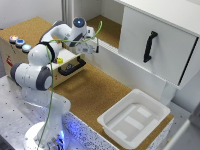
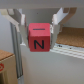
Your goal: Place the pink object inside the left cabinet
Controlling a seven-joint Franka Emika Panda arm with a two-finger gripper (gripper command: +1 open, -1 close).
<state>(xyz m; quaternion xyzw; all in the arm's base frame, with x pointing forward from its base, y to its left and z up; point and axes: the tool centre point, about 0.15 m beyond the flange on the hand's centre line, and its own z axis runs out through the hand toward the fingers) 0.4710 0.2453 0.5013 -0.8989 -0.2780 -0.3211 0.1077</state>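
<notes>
Gripper [image 2: 39, 26] was clamped on the pink block [image 2: 39, 39], held at frame centre in the wrist view, just outside the left cabinet [image 1: 107, 30], upper centre of the exterior view.

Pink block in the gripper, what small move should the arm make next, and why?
Probably carry it forward over the low front wall, then lower. The wrist view shows the pink block clamped in the gripper, with the left cabinet and its cork floor just beyond. In the exterior view the gripper hangs at that wall, not yet inside.
</notes>
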